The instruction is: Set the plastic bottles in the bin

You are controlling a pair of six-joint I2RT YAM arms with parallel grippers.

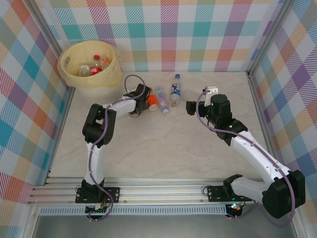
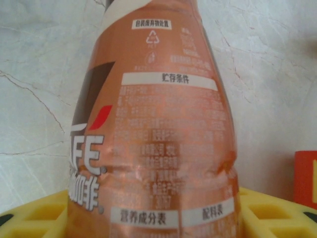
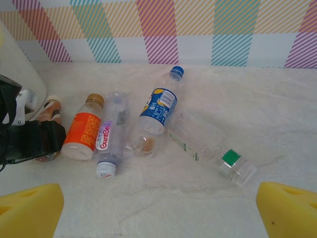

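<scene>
Bin (image 1: pixel 106 79) far left, bottles (image 1: pixel 96 69) inside; more bottles (image 1: pixel 176 90) lying on table (image 1: pixel 173 148) to its right, side by side

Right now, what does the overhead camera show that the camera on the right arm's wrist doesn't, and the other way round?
Overhead: the bin seen from above, with a few bottles inside it, and both arms from base to tip.
Right wrist: a clear green-labelled bottle lying in front of the open right claw, with its yellow pads at the bottom corners.
Both: the orange-labelled bottle, the blue-labelled bottle and the left claw closed on a brown bottle.
</scene>
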